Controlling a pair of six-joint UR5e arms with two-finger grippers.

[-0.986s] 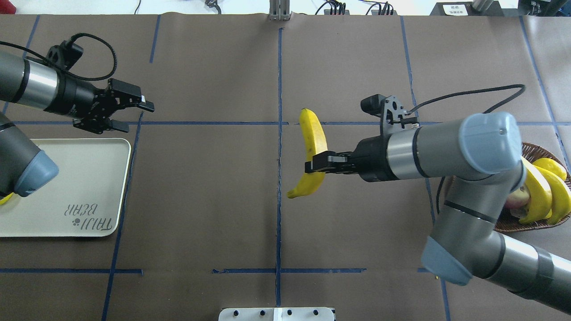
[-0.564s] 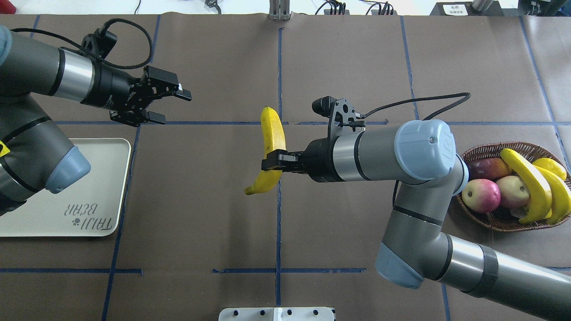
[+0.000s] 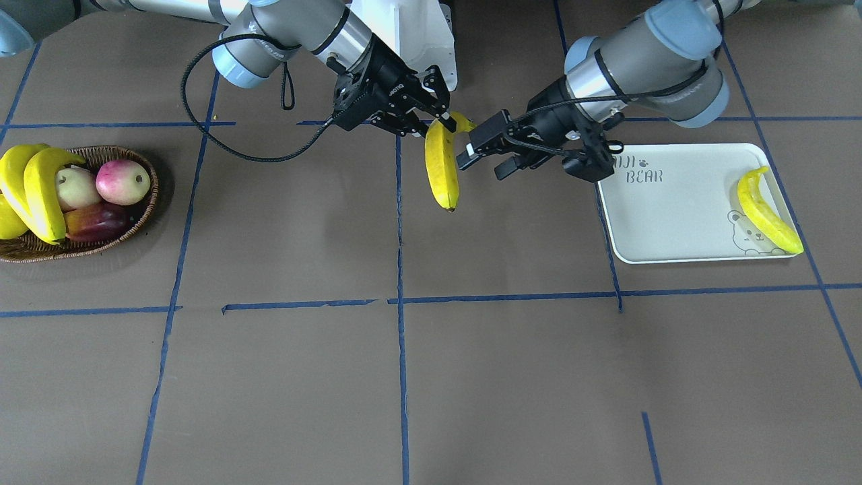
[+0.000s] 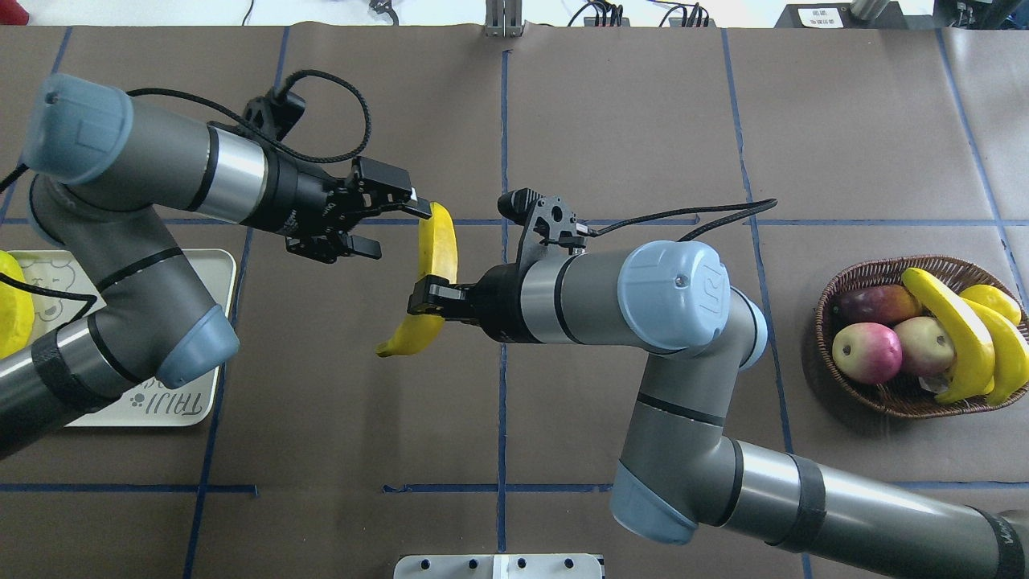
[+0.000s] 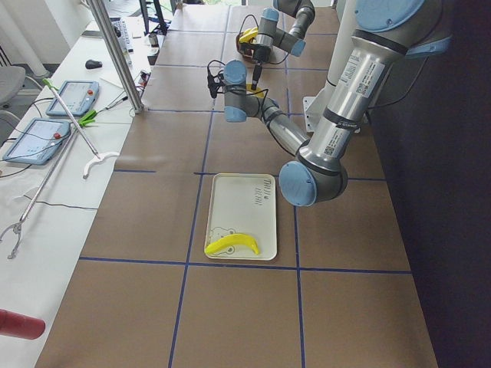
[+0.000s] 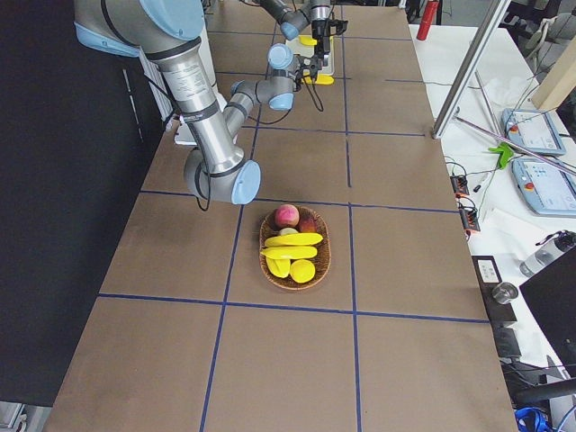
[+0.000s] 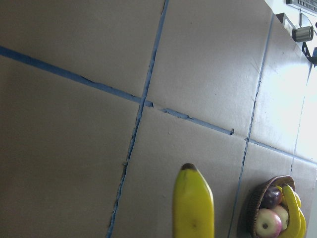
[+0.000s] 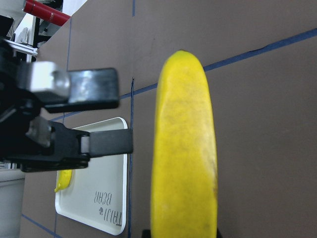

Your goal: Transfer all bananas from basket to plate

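Observation:
My right gripper (image 4: pixel 421 298) is shut on a long yellow banana (image 4: pixel 438 241), held above the table's middle; it also shows in the front view (image 3: pixel 442 168). My left gripper (image 4: pixel 398 233) is open, its fingertips (image 8: pixel 106 88) just short of the banana's (image 8: pixel 185 148) upper end and not around it. Another banana (image 3: pixel 768 212) lies on the cream plate (image 3: pixel 673 222). The wicker basket (image 4: pixel 884 402) at the right holds two more bananas (image 4: pixel 961 338).
Reddish and pale round fruits (image 4: pixel 867 352) share the basket with a plump yellow fruit (image 4: pixel 997 301). Blue tape lines cross the brown table cover. A white mounting block (image 4: pixel 498 567) sits at the near edge. The left arm's elbow hangs over the plate (image 4: pixel 219 277).
My right arm has carried the banana leftward past the centre line. My left arm has swung right from the plate until its open fingers nearly meet the banana.

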